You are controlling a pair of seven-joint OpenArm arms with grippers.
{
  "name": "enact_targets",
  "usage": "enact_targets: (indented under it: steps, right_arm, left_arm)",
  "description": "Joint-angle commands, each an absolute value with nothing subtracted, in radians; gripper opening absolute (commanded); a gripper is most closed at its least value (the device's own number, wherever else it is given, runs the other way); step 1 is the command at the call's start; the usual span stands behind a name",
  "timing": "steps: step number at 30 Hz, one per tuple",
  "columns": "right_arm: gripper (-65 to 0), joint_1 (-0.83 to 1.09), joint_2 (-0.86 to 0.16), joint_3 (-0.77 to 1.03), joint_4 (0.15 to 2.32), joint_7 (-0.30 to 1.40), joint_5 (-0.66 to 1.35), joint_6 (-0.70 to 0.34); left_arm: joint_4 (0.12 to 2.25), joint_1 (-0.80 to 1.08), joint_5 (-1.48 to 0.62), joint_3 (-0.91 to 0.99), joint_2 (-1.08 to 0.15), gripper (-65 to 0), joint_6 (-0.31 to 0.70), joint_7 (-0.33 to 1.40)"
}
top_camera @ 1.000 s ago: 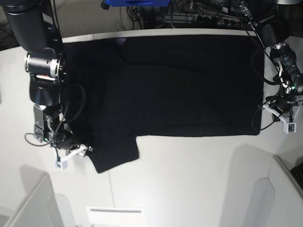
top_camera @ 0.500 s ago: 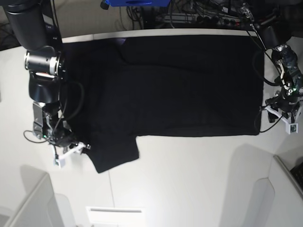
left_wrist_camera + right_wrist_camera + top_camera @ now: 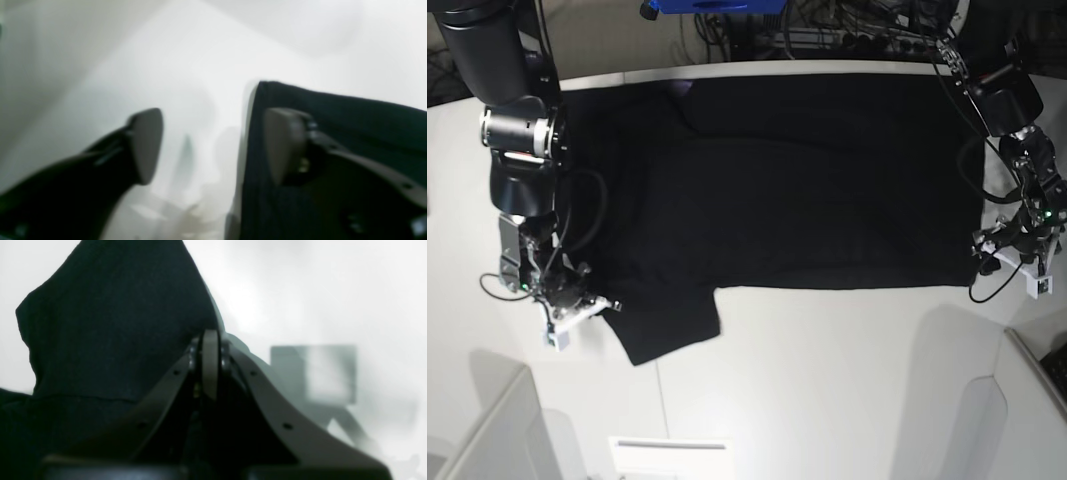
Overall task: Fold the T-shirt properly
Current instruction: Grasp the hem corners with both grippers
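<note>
T-shirt (image 3: 807,180): soft, light, limp; grasp hems or corners | right gripper (image 3: 210,370): pinched shut on sleeve, 8 o'clock | left gripper (image 3: 213,143): spread wide astride hem, 3 o'clock

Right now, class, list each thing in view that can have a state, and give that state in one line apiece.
T-shirt: spread flat on the table, not yet folded, one sleeve sticking out at the near edge.
Left gripper: open, one finger over the shirt's edge, the other over bare table.
Right gripper: shut at the sleeve's edge; whether it pinches cloth cannot be told.
</note>
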State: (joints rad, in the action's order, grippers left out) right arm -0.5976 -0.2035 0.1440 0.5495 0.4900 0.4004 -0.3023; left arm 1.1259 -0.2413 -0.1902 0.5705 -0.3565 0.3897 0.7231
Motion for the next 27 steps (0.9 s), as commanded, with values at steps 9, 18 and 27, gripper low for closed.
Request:
enact_targets:
  steps: [9, 18, 27]
  right_arm:
    - [-65.0, -0.631, -0.214, 0.145, 0.562, 0.483, 0.407, -0.305]
    - [-65.0, -0.633, -0.214, 0.147, 0.564, 0.483, 0.409, -0.305]
    - [-65.0, -0.631, -0.214, 0.147, 0.565, 0.483, 0.409, -0.305]
  left_arm:
    - [0.998, -0.364, -0.188, 0.572, -0.372, -10.0, 0.384, 0.700]
    - [0.868, -0.447, -0.196, 0.444, -0.374, -10.2, 0.380, 0.688]
    - [0.765, -0.460, -0.193, 0.420, -0.372, -10.2, 0.378, 0.607]
